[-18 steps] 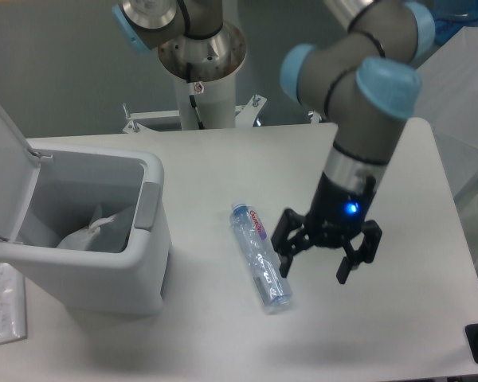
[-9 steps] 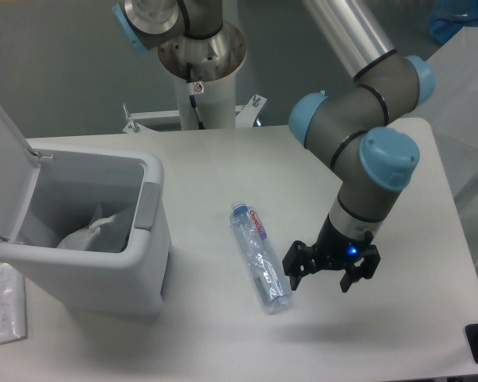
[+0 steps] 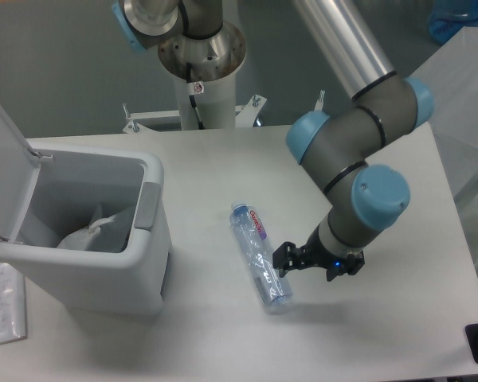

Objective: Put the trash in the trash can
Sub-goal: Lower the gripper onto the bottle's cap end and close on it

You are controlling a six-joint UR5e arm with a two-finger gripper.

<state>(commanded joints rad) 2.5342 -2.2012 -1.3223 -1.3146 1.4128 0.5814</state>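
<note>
Dropped lower and swung left over the last second: the grey UR5e arm with pale blue joint caps [image 3: 358,151], elbow now folded over the white table [image 3: 223,159]. Open at the left edge, flip lid up, the boxy pale grey-white plastic trash can [image 3: 147,263], darker grey latch tab on its near rim, already holding the crumpled white-clear wrapper [image 3: 92,231]. Still lying flat on the table, well apart from the can, the crushed clear plastic bottle [image 3: 260,257] with red-blue label, unmoved across all three views. Brought down from above, still well over the table, just beside the bottle's lower end: the black two-finger gripper [image 3: 307,260], fingers spread and empty, left tip near or touching the plastic, cannot tell which. Probably lining up a grasp; bottle not yet gripped, half the job left.
</note>
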